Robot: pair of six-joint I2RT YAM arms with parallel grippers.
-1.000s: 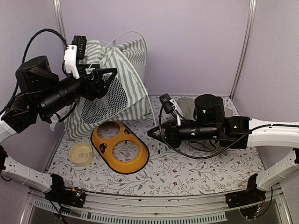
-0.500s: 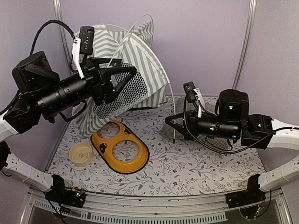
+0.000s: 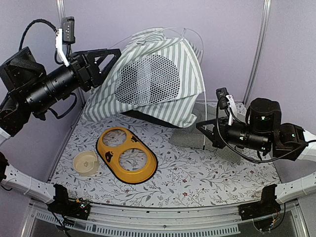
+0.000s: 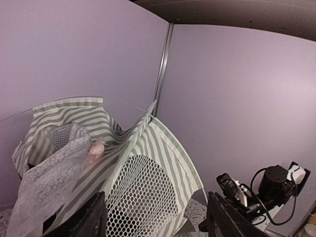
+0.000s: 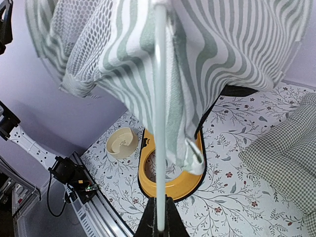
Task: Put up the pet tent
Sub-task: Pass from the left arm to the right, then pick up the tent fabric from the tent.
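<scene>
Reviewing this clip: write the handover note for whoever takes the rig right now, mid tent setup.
Left gripper: fingers open, raised beside the pet tent's upper left edge; no grip visible.
Right gripper: shut on the tent's white pole, low on the right.
Tent: hangs spread above the table, round mesh window toward the top camera. The checked cushion lies outside it, by its right corner.
Done: fabric opened out.
Left: probably stand the tent on the table, then release the pole.
</scene>
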